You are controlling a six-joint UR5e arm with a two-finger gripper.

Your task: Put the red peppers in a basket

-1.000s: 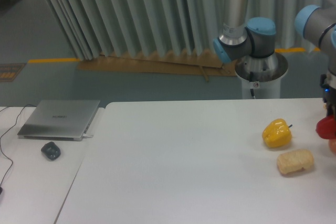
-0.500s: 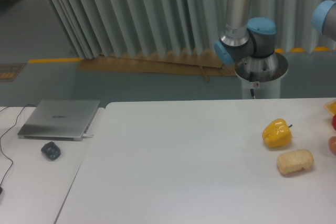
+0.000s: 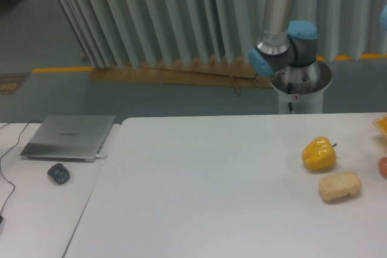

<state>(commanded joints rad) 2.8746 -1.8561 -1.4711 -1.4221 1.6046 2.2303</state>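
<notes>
Arm: I see only its base, lower links and a sliver of a joint; a second ago the wrist hung at the right edge.
Red pepper: gone from view since then, perhaps carried off-frame.
Gripper: out of view; I cannot tell its opening.
Yellow pepper: unmoved.

yellow pepper, pale tan lump, silver laptop.

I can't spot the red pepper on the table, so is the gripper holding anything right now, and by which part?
It cannot be told: the gripper is out of view past the right edge, and no red pepper shows. The yellow pepper and bread-like lump are visible.
</notes>
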